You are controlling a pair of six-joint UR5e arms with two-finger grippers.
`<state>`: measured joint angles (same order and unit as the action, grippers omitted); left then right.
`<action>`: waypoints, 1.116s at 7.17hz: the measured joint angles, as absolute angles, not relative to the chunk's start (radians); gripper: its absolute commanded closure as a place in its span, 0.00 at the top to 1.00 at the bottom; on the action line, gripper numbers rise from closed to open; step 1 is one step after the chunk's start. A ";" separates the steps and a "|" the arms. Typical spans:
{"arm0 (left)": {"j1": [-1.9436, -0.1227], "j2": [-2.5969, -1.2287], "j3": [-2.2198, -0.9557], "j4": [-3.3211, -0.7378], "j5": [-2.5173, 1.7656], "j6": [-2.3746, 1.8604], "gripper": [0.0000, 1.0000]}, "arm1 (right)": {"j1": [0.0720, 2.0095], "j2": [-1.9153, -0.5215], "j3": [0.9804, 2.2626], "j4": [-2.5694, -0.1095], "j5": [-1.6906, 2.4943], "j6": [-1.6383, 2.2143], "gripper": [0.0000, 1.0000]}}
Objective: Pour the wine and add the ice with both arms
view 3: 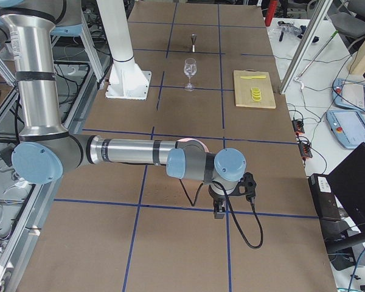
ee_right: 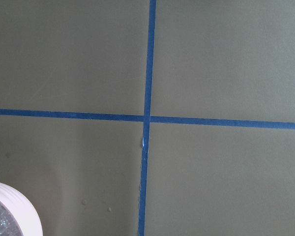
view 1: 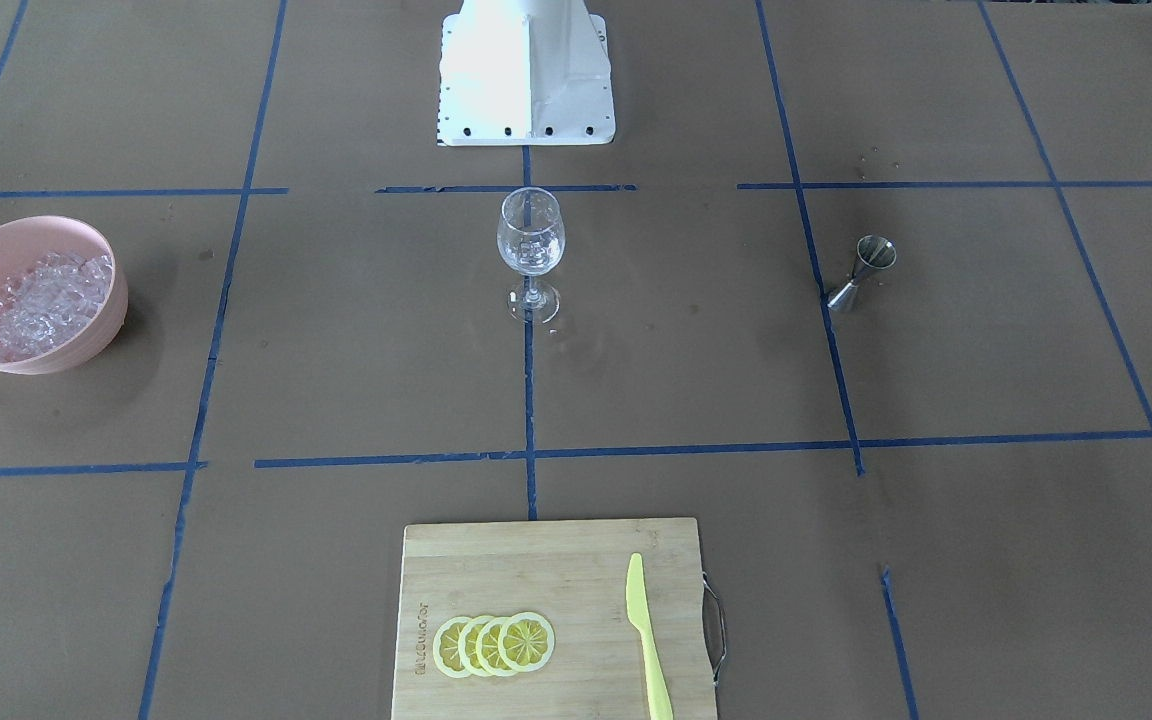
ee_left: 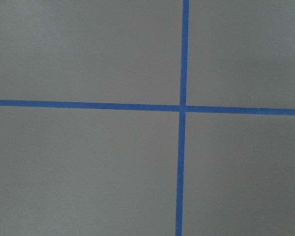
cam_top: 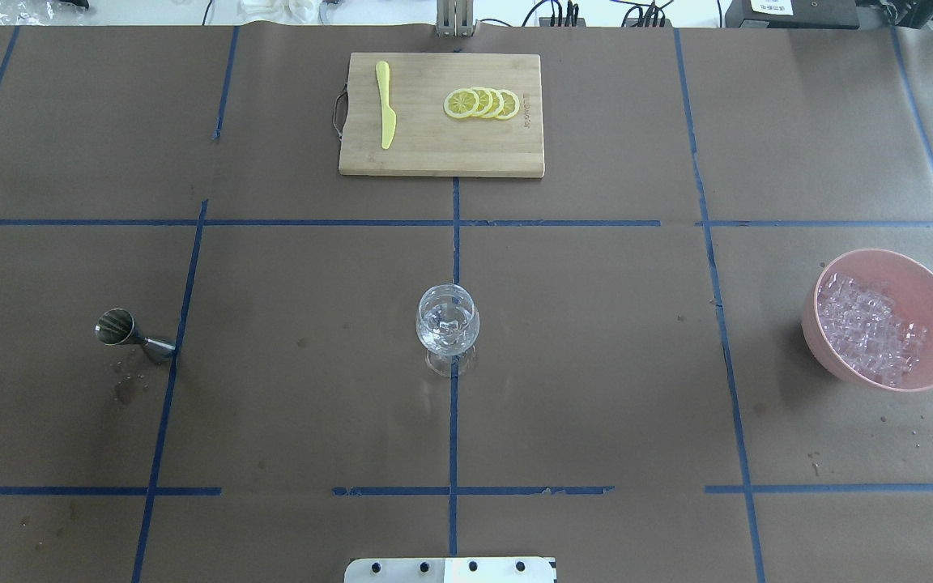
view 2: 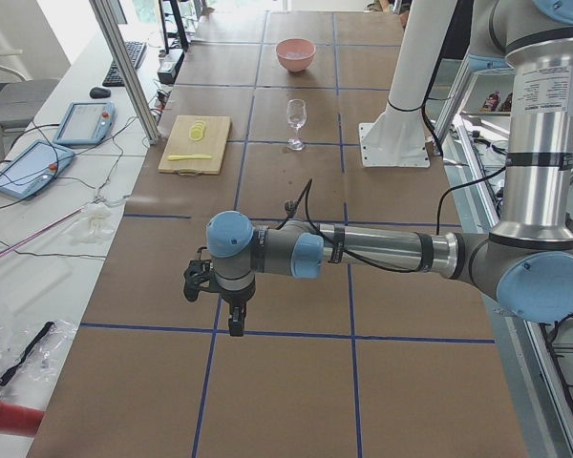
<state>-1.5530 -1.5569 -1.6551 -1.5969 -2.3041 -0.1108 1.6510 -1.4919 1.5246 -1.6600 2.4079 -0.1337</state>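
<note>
The ice (view 1: 44,300) is heaped in a pink bowl (view 1: 108,325) at the worktop's (view 1: 356,350) right end; a few cubes are seen in the glass (view 1: 530,240) at centre. Whether the fingers of the left gripper (view 2: 236,329) and right gripper (view 3: 219,213) are apart cannot be told.
</note>
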 measured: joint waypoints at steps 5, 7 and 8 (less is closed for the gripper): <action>-1.552 -1.560 -1.650 -1.597 -2.304 -0.111 1.00 | 1.652 -1.490 1.530 -1.660 2.412 -0.134 1.00; -1.552 -1.561 -1.648 -1.598 -2.304 -0.111 1.00 | 1.652 -1.490 1.531 -1.660 2.419 -0.133 1.00; -1.552 -1.561 -1.646 -1.598 -2.304 -0.111 1.00 | 1.652 -1.489 1.531 -1.660 2.420 -0.133 1.00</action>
